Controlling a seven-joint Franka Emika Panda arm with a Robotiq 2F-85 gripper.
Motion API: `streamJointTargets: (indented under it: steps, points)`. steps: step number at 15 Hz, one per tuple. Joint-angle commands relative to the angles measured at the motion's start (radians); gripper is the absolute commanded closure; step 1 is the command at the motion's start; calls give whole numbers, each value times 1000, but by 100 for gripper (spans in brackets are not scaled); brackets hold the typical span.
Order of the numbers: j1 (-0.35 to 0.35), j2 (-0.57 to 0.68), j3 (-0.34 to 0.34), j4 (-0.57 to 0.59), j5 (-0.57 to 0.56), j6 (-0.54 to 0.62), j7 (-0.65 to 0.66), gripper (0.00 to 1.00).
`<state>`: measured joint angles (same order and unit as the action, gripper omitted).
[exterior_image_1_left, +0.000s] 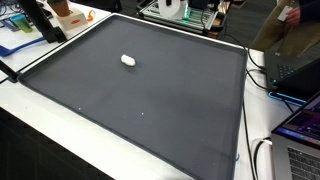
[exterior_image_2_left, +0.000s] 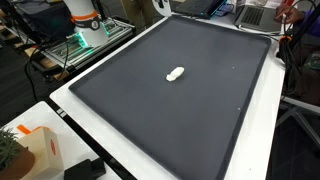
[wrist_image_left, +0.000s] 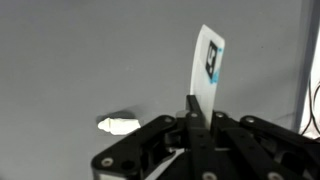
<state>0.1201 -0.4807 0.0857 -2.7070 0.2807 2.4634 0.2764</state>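
Down at the bottom edge of the wrist view sits the gripper (wrist_image_left: 192, 108), its black linkage fanned out to either side and the two fingers pressed tight together. And look what's pinched between them: a thin white card (wrist_image_left: 207, 65) printed with a black square marker, standing up from the fingertips with a slight lean to the right. That's a firm clench on the card's lower edge!

The arm itself is out of frame in the first exterior view, and only its fingers show at the very top edge of the second; the wrist camera shows the tool up close, looking onto the dark grey mat (wrist_image_left: 80, 60).

On that mat, left of the fingers and well apart from them, lies a small white object (wrist_image_left: 118, 123), too blurred to identify. It shows in both exterior views (exterior_image_1_left: 128, 60) (exterior_image_2_left: 175, 73), alone on the big mat (exterior_image_1_left: 150, 100), nothing touching it.

Around the edges now: the white table (exterior_image_2_left: 130, 150) frames the mat, an orange-and-white box (exterior_image_2_left: 40, 150) sits off one corner, and a green-lit rack (exterior_image_2_left: 75, 45) stands beyond the far side. A laptop (exterior_image_1_left: 300, 130) glows purple past the mat's edge, with cables (exterior_image_1_left: 262, 150) trailing beside it. Nothing lies between the clamped fingers and the white object.
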Motion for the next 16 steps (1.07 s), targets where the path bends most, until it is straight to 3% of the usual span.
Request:
streamJointTargets:
  steps: [1, 3, 4, 11, 16]
  points:
    - [24, -36, -61, 10, 68, -66, -95, 99]
    - [19, -9, -102, 55, 88, -113, -151, 99]
    - [-2, -23, -48, 24, 53, -65, -90, 96]
    - [-3, -12, -80, 53, 69, -98, -135, 99]
    - [-24, 59, -72, 167, 47, -190, -96, 99]
